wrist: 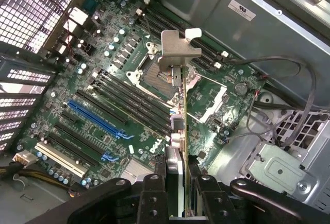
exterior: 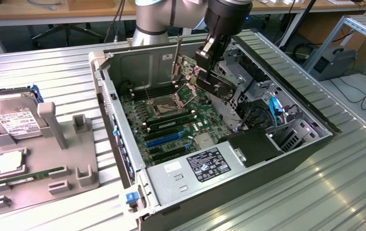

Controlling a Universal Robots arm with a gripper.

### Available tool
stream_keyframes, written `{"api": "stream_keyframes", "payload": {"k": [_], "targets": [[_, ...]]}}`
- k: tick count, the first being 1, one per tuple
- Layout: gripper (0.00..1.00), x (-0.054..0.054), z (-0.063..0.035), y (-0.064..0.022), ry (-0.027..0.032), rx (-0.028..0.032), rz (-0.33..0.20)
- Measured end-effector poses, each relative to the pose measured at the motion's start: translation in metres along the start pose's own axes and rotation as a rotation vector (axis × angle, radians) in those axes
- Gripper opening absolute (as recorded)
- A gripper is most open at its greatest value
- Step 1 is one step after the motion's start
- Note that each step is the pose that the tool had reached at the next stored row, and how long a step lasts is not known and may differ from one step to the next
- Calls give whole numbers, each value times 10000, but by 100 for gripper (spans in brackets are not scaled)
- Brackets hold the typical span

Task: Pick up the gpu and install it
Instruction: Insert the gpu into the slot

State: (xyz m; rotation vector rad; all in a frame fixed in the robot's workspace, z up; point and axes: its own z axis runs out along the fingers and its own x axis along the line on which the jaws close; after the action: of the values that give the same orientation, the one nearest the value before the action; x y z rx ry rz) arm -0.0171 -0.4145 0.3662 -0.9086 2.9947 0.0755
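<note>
My gripper (exterior: pixel 210 52) hangs inside the open computer case (exterior: pixel 234 178), shut on the gpu (exterior: pixel 216 83). The gpu is a dark flat card held on edge above the motherboard (exterior: pixel 170 127), clear of it. Its silvery bracket (exterior: pixel 176 57) points toward the case's rear wall. In the wrist view the gpu (wrist: pixel 179 131) shows edge-on between my two black fingers (wrist: pixel 154 195), with my gripper (wrist: pixel 180 201) clamped on its near end and the bracket (wrist: pixel 178 49) at the far end over the CPU socket (wrist: pixel 154 72). The blue expansion slots (wrist: pixel 95 118) lie off to one side of the card.
On the exterior view's left a grey fixture (exterior: pixel 54 159) carries a hard drive (exterior: pixel 13 120), a CPU (exterior: pixel 8 162) and a green RAM stick (exterior: pixel 29 177). Inside the case, a drive cage (exterior: pixel 247 72), a black box (exterior: pixel 254 144) and loose cables (wrist: pixel 289 80) crowd one side.
</note>
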Motion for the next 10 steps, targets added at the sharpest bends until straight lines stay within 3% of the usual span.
{"api": "stream_keyframes", "payload": {"k": [10], "targets": [[27, 0, 0, 0, 13, -8, -315]]}}
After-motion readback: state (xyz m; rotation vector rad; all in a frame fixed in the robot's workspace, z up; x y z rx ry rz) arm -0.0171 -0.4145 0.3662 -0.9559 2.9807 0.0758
